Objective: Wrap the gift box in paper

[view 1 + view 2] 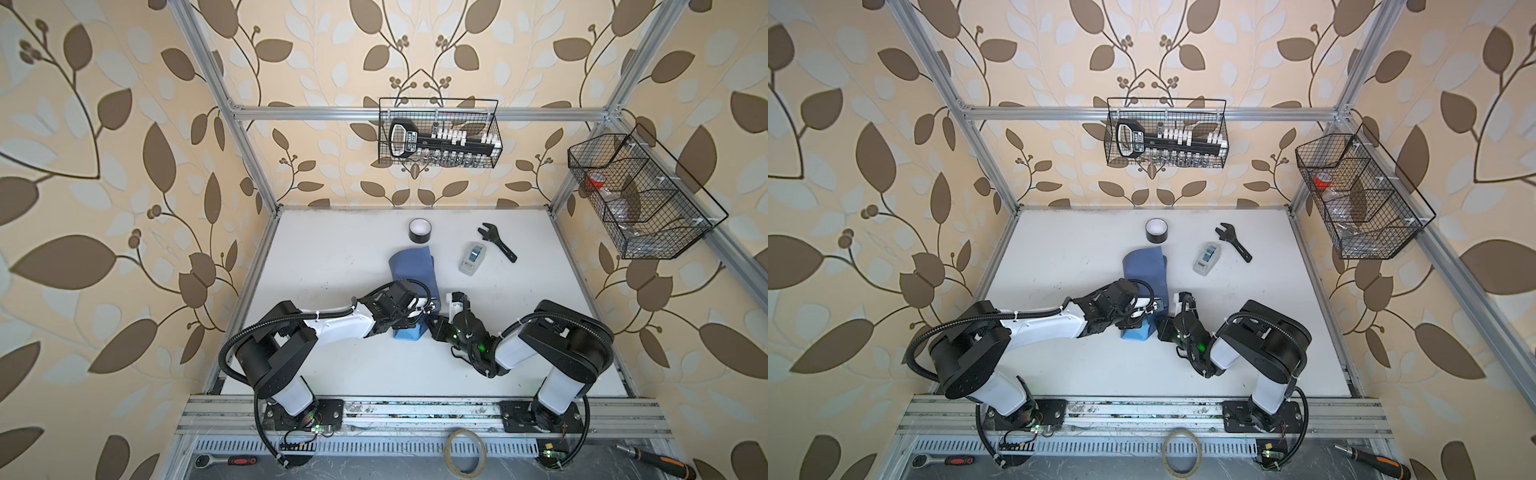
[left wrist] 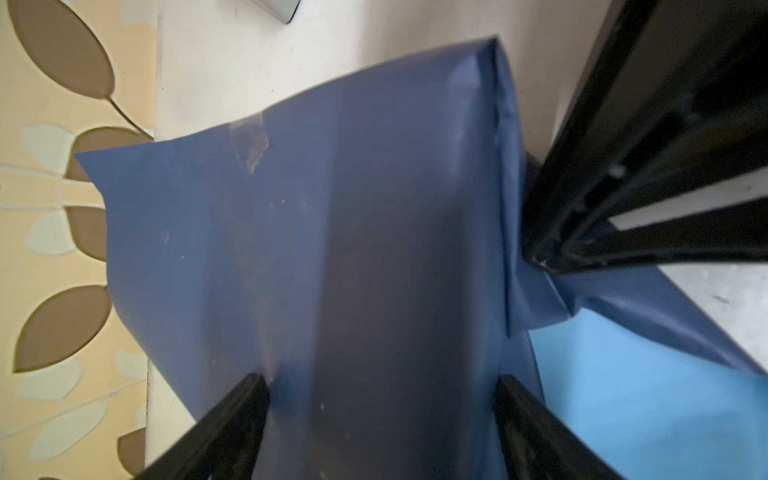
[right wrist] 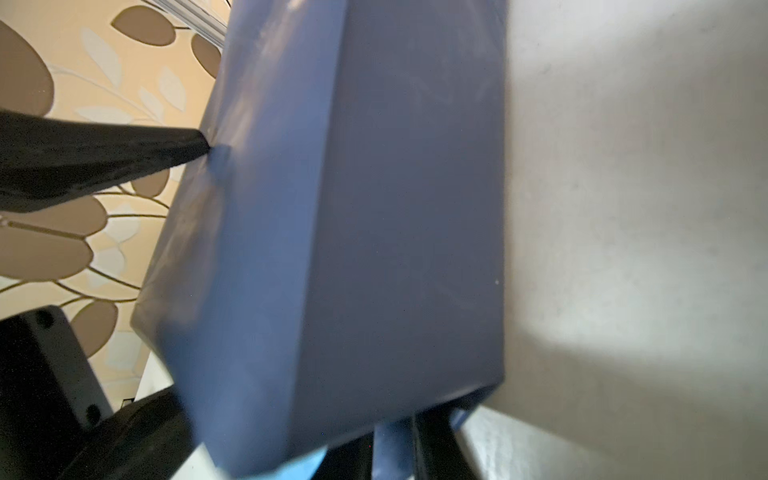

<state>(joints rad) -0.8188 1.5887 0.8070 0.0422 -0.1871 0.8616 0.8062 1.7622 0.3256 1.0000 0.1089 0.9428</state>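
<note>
The left hand (image 2: 380,382), at the lower edge of its wrist view, had its jaws spread wide and clamped across the wrapped parcel. One finger (image 3: 124,158) dented the paper's side at the left of the right wrist view. The right hand (image 3: 395,446), at the bottom edge of that view, had its jaws nearly together, pinching a narrow strip of the paper (image 1: 411,266).

The paper lay at the middle of both top views, folded into a long slate-blue sleeve. Its light face showed only at the lower end, between the two hands. The gift box was hidden and was judged to sit inside the sleeve, between the left hand's jaws. On the white table (image 1: 332,257), a black tape roll (image 1: 419,230) lay just beyond the parcel's far end, and a clear case (image 1: 472,257) and a wrench (image 1: 496,243) lay off to its right, toward the upper part of the frame.

The step appeared to be the closing of the sleeve's lower open end. It would have gone best with the left hand's clamp firm, so that the parcel did not slide. The right hand would have drawn its strip taut along the existing crease, low and slow, since the thin sheet looked apt to tear or spring open.
</note>
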